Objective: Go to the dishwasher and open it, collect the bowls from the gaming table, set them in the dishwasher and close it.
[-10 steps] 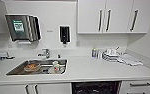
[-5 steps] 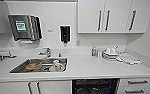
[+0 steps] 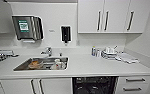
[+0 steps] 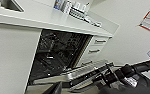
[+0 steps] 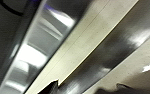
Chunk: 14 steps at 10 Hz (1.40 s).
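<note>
Dishwasher (image 3: 94, 85) open, door (image 4: 73, 75) folded down, its long edge running across the right arm (image 4: 126, 72). Right arm nearer; cannot tell either gripper's state.

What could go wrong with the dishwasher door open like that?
1. The dishwasher door hangs low and open, so the robot's arm beside it might bump it.
2. The racks inside look dark and crowded with wires, so a bowl might catch on them going in.
3. Dishes sit piled on the counter above, so a knock there might shift them.
</note>
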Available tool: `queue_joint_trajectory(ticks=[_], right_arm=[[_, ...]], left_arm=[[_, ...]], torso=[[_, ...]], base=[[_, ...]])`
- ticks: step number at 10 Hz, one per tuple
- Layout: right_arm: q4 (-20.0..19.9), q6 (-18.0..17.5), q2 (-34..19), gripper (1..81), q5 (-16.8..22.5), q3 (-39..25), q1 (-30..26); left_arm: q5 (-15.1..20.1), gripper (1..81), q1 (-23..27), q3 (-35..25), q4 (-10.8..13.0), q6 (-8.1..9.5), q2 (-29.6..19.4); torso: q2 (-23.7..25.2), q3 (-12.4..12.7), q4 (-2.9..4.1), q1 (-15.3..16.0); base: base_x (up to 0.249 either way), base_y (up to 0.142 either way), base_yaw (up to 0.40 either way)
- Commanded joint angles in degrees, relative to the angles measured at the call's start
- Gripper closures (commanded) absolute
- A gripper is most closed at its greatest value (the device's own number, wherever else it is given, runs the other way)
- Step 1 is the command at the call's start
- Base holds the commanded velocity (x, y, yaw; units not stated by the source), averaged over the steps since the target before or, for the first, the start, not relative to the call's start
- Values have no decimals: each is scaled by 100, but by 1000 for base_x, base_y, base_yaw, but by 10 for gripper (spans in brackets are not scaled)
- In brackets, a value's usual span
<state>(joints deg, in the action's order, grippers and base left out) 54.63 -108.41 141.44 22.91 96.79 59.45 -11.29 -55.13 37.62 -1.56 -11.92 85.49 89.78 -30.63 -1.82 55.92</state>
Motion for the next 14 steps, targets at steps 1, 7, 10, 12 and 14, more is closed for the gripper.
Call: queue_joint_trajectory(ticks=[1, 7, 10, 12, 14], right_arm=[[-110, 154, 229, 10, 144, 198, -43], [110, 154, 283, 10, -207, 638, 195], [601, 259, 318, 10, -234, 980, 379], [830, 680, 405, 10, -470, 1366, 607], [857, 1285, 476, 10, -1111, 1884, 897]], left_arm=[[162, 10, 375, -97, 59, -21, -164], [162, 10, -90, 649, 51, -12, 486], [136, 10, -819, 1930, 25, 50, 1435], [101, 10, -1364, 2924, 33, 102, 2190], [101, 10, -1742, 3829, -2, 243, 2911]], torso=[[0, 0, 0, 0], [2, 0, 0, -5], [2, -2, 0, -2], [2, -2, 0, -2], [2, -2, 0, -2]], base=[[-83, 0, 0], [-55, 0, 0], [0, 0, 0], [0, 0, 0], [0, 0, 0]])
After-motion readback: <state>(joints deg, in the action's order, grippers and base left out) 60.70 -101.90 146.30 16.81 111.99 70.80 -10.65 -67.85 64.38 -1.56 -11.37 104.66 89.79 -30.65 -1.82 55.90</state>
